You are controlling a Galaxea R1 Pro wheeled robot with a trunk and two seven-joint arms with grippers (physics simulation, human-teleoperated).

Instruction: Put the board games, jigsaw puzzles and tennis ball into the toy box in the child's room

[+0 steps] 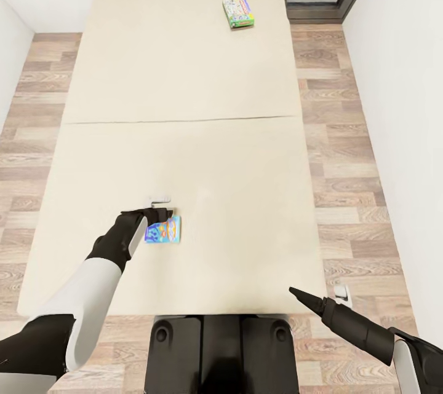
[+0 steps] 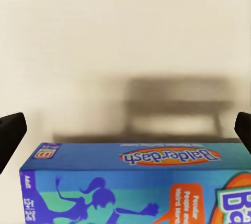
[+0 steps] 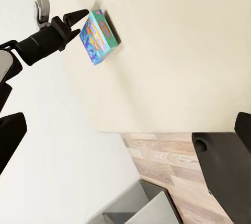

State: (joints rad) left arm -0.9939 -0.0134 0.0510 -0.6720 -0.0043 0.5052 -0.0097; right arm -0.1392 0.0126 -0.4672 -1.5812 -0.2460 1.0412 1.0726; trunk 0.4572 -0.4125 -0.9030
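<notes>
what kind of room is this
Most likely a bedroom: a wide bed with a beige sheet, wood-plank floor and white walls. Two board games, a blue one and a white-and-green one, suggest a child's room.

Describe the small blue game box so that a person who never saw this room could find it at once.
Look at the wide beige bed and go to its near end. There the small blue Balderdash box lies flat, with the left gripper right over it. The other box on the bed, the white-and-green box, lies far off by the headboard.

wood-plank floor (image 1: 344, 154), white walls (image 1: 400, 74)
</notes>
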